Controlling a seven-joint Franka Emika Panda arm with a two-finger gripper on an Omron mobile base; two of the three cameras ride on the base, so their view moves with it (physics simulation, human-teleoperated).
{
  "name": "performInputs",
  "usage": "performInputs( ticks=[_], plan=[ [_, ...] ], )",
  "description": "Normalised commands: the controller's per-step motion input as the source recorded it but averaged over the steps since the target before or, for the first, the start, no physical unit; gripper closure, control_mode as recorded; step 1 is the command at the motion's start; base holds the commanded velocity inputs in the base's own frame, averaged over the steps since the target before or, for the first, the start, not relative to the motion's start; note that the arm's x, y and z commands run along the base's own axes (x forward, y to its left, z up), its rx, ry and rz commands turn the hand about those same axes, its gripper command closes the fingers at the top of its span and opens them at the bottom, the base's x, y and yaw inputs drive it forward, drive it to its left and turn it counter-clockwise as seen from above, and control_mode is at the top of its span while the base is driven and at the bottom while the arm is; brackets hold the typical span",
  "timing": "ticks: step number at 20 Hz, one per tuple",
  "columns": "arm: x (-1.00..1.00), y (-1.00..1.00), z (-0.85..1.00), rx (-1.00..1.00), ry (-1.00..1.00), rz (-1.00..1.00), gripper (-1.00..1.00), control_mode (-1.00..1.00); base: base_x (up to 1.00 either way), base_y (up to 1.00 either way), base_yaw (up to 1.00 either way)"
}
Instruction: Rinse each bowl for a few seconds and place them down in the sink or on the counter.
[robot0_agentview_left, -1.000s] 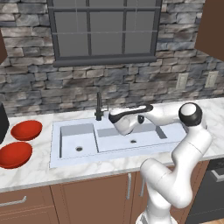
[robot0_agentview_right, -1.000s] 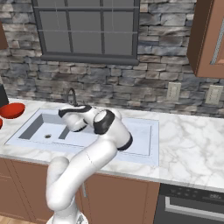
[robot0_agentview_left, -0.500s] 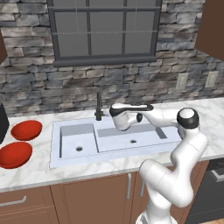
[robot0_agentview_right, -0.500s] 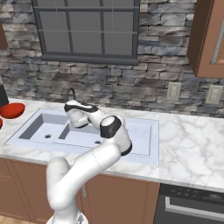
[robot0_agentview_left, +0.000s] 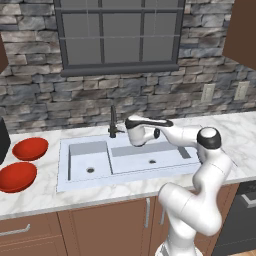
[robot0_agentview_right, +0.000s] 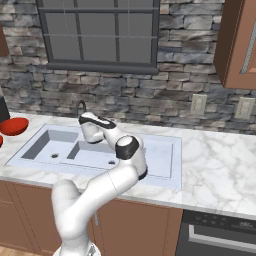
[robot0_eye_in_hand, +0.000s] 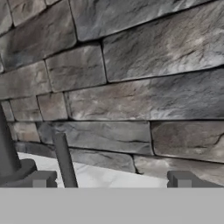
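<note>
Two red bowls (robot0_agentview_left: 30, 148) (robot0_agentview_left: 16, 176) rest on the white counter (robot0_agentview_left: 45, 197) left of the sink (robot0_agentview_left: 65, 172); the right base view catches one bowl (robot0_agentview_right: 12, 126) at its left edge. My gripper (robot0_agentview_left: 132, 130) (robot0_agentview_right: 88, 125) hovers over the back rim of the wide basin, just right of the thin dark faucet (robot0_agentview_left: 113, 122), pointing at the stone wall. In the hand view the fingertips (robot0_eye_in_hand: 41, 179) stand wide apart and open with the faucet's thin lever between them, and the faucet post (robot0_eye_in_hand: 8, 153) rises at the left. Both bowls lie far left of the gripper.
A stone backsplash (robot0_agentview_left: 165, 100) runs right behind the faucet, with a window (robot0_agentview_left: 117, 32) above it. A dark appliance (robot0_agentview_left: 2, 140) stands at the far left beside the bowls. Wall outlets (robot0_agentview_left: 207, 92) and a stove front (robot0_agentview_right: 220, 240) are to the right.
The hand has drifted a little left and back toward the wall and faucet, the elbow swinging with it. The bowls have not moved and the jaws stayed open.
</note>
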Motion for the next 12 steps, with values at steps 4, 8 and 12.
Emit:
performInputs(
  ticks=[4, 8, 12],
  plan=[
    [0.35, 0.04, -0.1, 0.0, -0.01, 0.01, -1.0, -1.0, 0.0, 0.0, 0.0],
    [0.35, 0.02, -0.11, 0.0, 0.0, 0.01, -1.0, -1.0, 0.0, 0.0, 0.0],
    [0.28, 0.0, -0.14, 0.0, 0.0, 0.01, -1.0, -1.0, 0.0, 0.0, 0.0]
  ],
)
